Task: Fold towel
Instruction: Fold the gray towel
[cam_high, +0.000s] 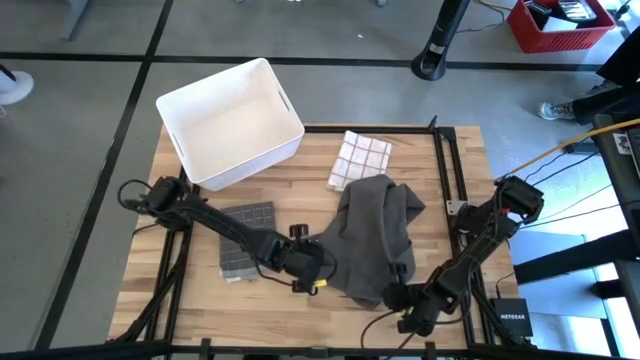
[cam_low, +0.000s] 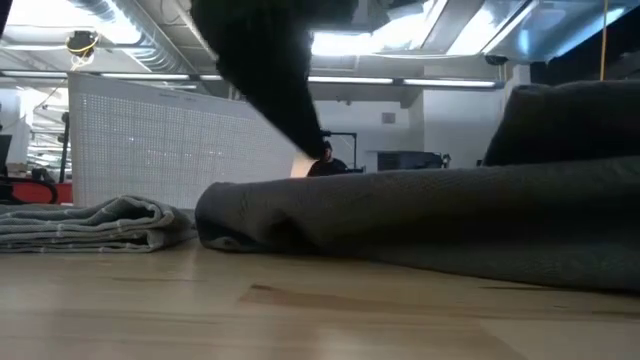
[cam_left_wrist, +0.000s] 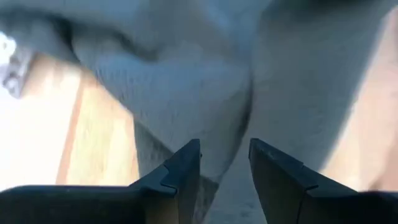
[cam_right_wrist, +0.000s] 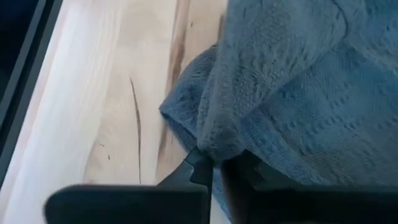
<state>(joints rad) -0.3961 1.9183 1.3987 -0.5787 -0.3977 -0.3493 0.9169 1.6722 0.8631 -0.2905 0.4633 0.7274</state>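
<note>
Lying at the left of the wooden table (cam_high: 300, 185), a dark checked cloth (cam_high: 245, 240) sat flat beneath the left arm, with a white bin (cam_high: 230, 120) behind it on the table's far left corner. The left gripper (cam_high: 318, 268) was at the near left edge of the grey towel (cam_high: 375, 235), its fingers (cam_left_wrist: 180, 174) parted with towel fabric between and just ahead of them (whether they actually gripped it could not be told). The towel lay crumpled across the middle of the table, bunched rather than flat. Behind it rested a white checked cloth (cam_high: 358, 158), folded. At the towel's near right corner, the right gripper (cam_high: 398, 298) had its fingers (cam_right_wrist: 200, 171) pinched almost together on a fold of the towel's edge.
</note>
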